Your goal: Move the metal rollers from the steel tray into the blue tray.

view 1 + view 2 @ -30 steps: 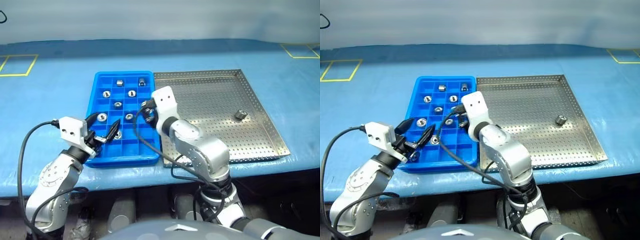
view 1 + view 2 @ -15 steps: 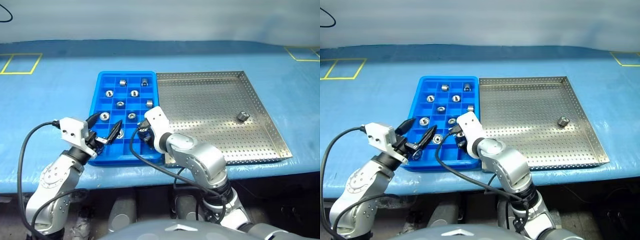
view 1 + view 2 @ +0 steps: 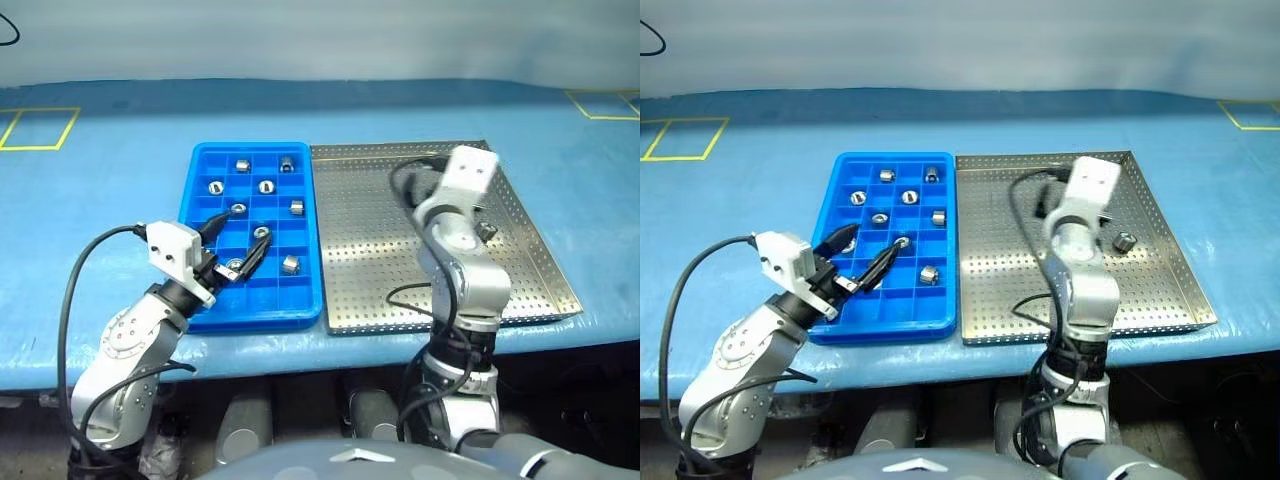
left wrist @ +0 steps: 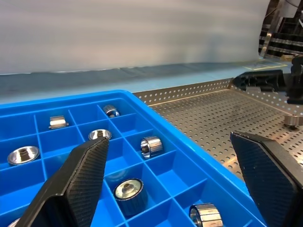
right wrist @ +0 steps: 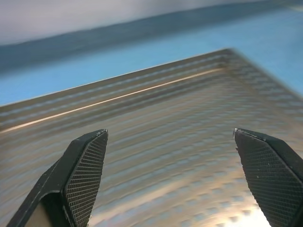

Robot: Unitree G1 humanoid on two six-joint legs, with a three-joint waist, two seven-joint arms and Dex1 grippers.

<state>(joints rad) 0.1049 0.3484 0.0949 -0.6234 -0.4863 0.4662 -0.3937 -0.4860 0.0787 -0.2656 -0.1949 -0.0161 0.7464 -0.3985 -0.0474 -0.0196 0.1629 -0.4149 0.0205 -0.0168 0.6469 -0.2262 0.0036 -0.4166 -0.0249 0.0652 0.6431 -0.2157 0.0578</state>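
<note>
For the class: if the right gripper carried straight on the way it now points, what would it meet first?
Probably the perforated floor of the steel tray, which spreads ahead between the open right gripper fingers. The last roller seems off that line, though depth is unclear.

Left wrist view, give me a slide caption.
Open left gripper over the blue tray of metal rollers, steel tray beyond.

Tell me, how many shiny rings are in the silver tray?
1. One metal roller lies on the steel tray, near its right rim and about halfway back. The robot's right arm covers part of the tray floor, so another could be hidden there.
</note>
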